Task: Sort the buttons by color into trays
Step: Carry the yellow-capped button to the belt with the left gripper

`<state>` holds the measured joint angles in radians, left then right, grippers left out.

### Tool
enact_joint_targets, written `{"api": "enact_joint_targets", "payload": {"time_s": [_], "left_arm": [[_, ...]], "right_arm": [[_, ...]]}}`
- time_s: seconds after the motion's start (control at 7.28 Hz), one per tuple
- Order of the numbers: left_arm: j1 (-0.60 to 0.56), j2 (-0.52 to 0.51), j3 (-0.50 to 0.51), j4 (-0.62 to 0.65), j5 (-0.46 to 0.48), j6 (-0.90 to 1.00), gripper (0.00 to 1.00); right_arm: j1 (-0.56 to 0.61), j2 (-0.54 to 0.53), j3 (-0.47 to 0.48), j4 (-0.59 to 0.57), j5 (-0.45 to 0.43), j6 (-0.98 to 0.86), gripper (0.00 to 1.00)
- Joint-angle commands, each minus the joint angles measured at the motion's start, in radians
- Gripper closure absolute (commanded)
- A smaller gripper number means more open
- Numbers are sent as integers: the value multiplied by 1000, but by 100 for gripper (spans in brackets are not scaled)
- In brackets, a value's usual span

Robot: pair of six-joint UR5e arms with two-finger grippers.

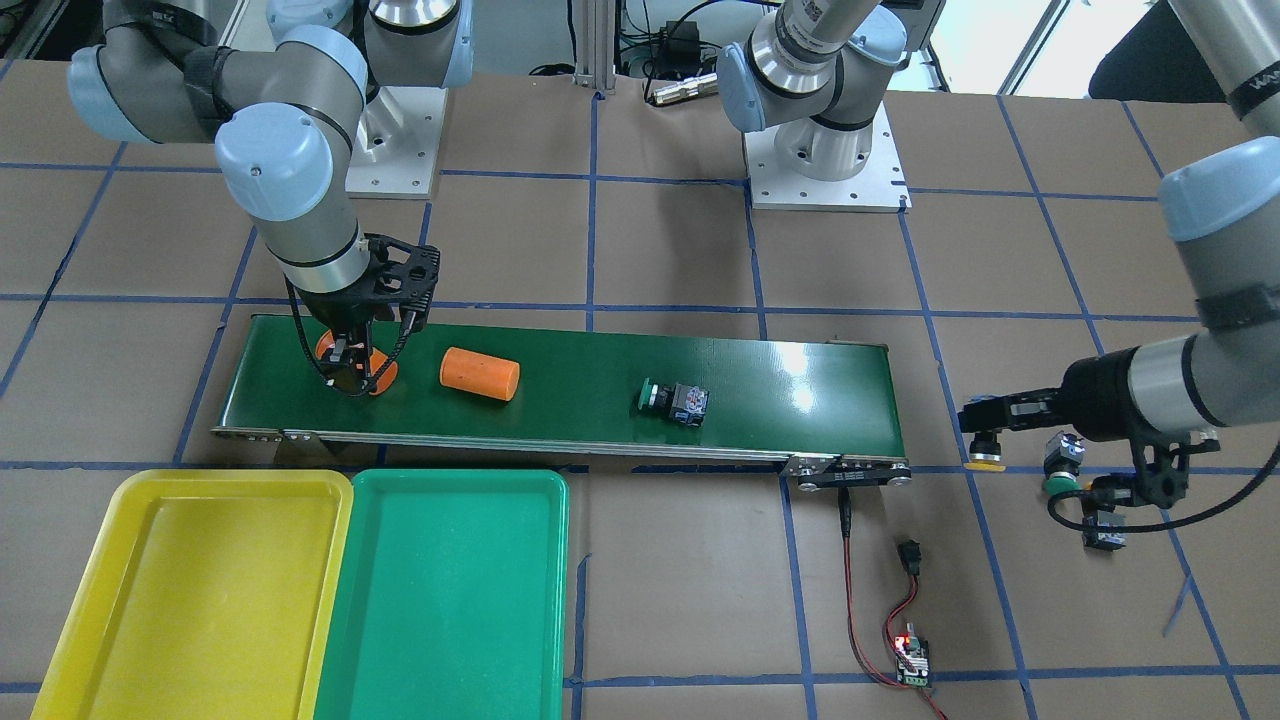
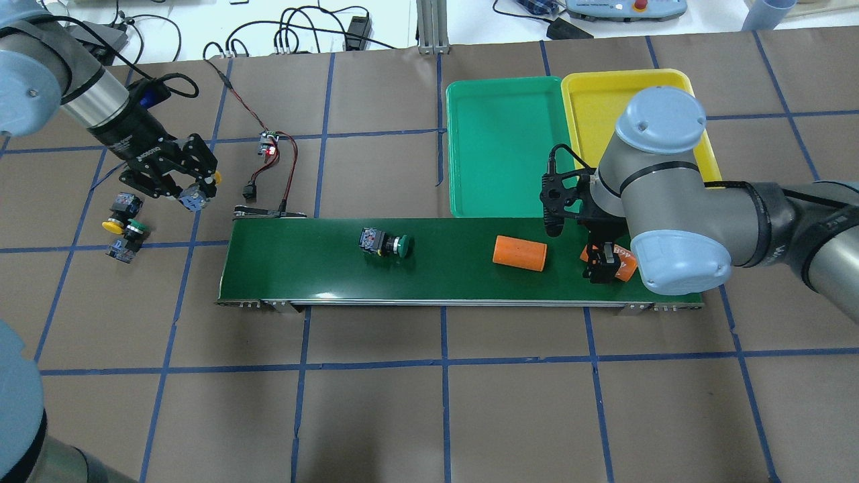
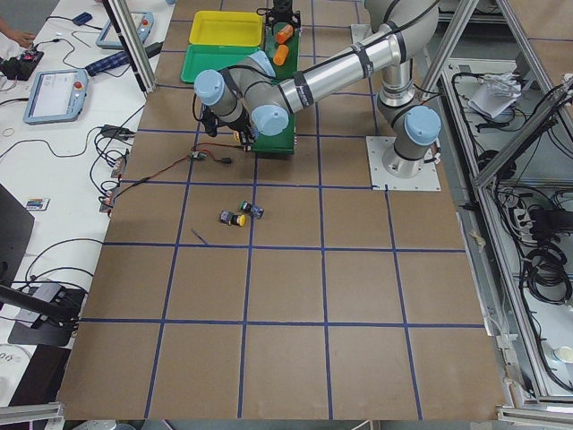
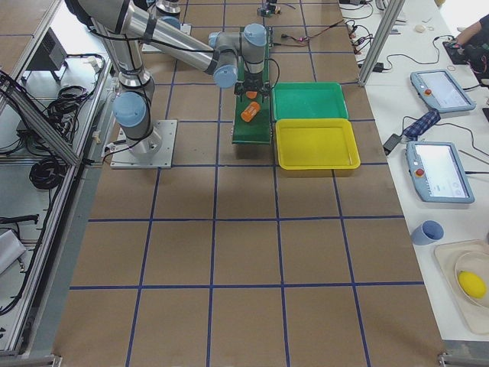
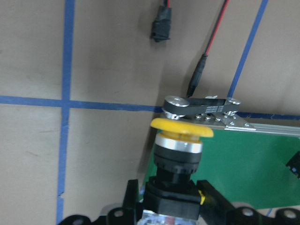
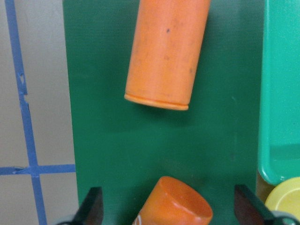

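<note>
Yellow button (image 5: 182, 140) sits pinched in the left claw (image 5: 171, 199), conveyor belt (image 5: 243, 164) just ahead; set it down gently, well inside the edge. Right claw (image 6: 171, 206) seems spread astride an orange cylinder (image 6: 180, 198).

Glossy plastic trays (image 1: 450, 600), matt cardboard table (image 1: 680, 570)

A wide table (image 2: 429, 416) is covered in brown board, marked into large squares by blue tape lines (image 2: 443, 362). Beyond the right pincer (image 4: 254, 91), past the table's long edge, runs a white bench (image 4: 428, 306). It bears two grey teach pendants (image 4: 439, 172), a blue cup (image 4: 428, 232) and loose cables. A slanting aluminium frame post (image 4: 380, 38) stands beside it. On the pincer's opposite side, cable bundles (image 4: 34, 103) hang in a metal frame. The light is bright and even.
</note>
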<state>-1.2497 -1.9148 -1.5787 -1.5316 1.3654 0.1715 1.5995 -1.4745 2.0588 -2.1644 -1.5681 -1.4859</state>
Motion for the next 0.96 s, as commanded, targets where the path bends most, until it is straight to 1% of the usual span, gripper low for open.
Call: {"api": "enact_joint_targets", "payload": {"time_s": [0.0, 0.27, 0.41, 0.55, 0.69, 0.82], "left_arm": [[-123, 58, -151, 186, 8, -38, 88], [-117, 80, -277, 304, 11, 46, 87], [-119, 95, -314, 335, 11, 45, 86], [-120, 118, -345, 337, 11, 43, 75], [-120, 147, -360, 337, 27, 43, 71], [-128, 164, -378, 338, 59, 28, 48]], "right_arm": [[25, 20, 3, -49, 2, 4, 0], [25, 25, 1, -52, 3, 10, 0], [25, 25, 3, -52, 3, 10, 0], [25, 25, 3, -52, 3, 9, 0], [25, 25, 3, -51, 3, 9, 0], [25, 26, 3, -51, 3, 10, 0]]}}
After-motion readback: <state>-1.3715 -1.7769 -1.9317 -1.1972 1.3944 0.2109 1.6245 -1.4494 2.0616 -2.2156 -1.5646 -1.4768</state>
